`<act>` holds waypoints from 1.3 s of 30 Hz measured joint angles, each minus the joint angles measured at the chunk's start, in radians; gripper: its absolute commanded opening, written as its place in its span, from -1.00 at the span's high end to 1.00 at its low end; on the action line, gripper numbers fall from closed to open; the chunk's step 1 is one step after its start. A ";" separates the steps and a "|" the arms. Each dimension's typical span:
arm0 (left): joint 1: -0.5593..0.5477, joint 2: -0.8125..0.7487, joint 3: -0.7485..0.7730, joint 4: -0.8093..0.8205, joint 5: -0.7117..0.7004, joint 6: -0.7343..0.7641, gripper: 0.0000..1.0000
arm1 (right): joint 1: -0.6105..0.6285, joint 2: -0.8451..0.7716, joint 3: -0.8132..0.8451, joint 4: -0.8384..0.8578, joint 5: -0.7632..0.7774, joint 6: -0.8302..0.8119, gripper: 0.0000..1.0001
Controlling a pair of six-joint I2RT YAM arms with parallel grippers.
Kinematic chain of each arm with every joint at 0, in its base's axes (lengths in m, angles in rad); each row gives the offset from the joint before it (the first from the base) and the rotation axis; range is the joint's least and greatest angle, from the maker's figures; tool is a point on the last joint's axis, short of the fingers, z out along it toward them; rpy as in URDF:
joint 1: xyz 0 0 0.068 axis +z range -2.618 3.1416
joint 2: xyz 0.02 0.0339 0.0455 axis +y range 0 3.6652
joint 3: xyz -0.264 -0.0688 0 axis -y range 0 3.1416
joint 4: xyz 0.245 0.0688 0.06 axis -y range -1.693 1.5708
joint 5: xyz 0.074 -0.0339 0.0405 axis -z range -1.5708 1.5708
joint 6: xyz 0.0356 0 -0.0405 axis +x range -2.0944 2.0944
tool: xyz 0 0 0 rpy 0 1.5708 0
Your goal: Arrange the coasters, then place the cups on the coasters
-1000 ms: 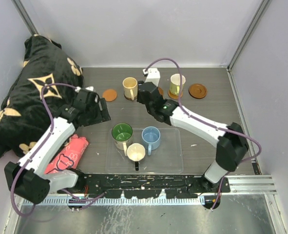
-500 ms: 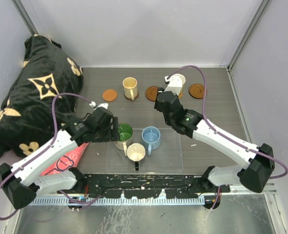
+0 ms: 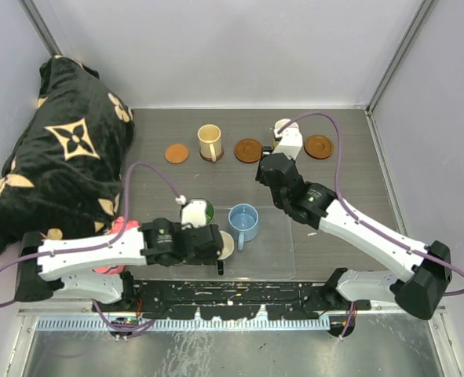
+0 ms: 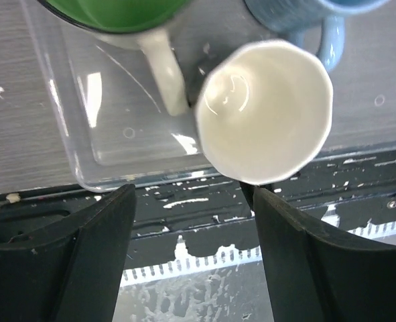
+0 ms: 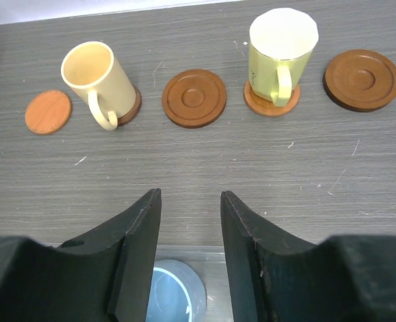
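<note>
Dark wood-grain tabletop (image 5: 265, 168) fills the right wrist view. Straight ahead of the right gripper (image 5: 191, 194) a bare brown coaster (image 5: 193, 98) lies in a row of coasters. To one side of it stands a cream cup (image 5: 94, 77) on its own coaster, with an orange coaster (image 5: 48, 111) beyond. To the other side stands a yellow-green cup (image 5: 281, 50) on a coaster, with a rimmed brown coaster (image 5: 362, 78) beyond that. The right jaws stand partly apart with nothing between them.

The left gripper (image 4: 192, 194) hangs over the near edge of a clear plastic tray (image 4: 117, 144). Its jaws are well apart and empty. The white-lined cup (image 4: 265, 111) stands upright just ahead of them, off-centre, and its near rim is close against the tip of the finger on that side. Farther ahead in the tray are a green-lined mug (image 4: 117, 10), its handle pointing back toward the jaws, and a light blue mug (image 4: 298, 13).

The cup looks like glazed ceramic: rigid, fairly light, slick, and apt to chip if knocked against its neighbours. Its outer wall cannot be made out from above, but its black handle shows on the near side. Pinching the rim, one finger inside and one outside on the near wall, would likely hold best. The jaws would have to shift sideways to straddle that wall. A firm, square bite matters, since a glazed lip can slip or swing in the fingers.
</note>
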 measured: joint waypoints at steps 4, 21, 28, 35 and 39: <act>-0.127 0.095 0.031 -0.016 -0.063 -0.125 -0.44 | 0.000 -0.039 -0.031 0.000 0.006 0.000 0.06; -0.333 0.307 0.106 -0.016 -0.223 -0.433 -0.09 | 0.000 -0.198 -0.183 0.000 0.004 -0.005 0.06; -0.334 0.307 0.099 -0.015 -0.263 -0.494 -0.02 | 0.000 -0.234 -0.188 0.000 0.003 -0.008 0.06; -0.334 0.322 0.098 -0.015 -0.282 -0.532 0.10 | 0.000 -0.237 -0.209 0.005 0.002 -0.009 0.06; -0.335 0.341 0.088 -0.014 -0.290 -0.543 0.10 | 0.000 -0.237 -0.227 0.010 0.000 -0.012 0.06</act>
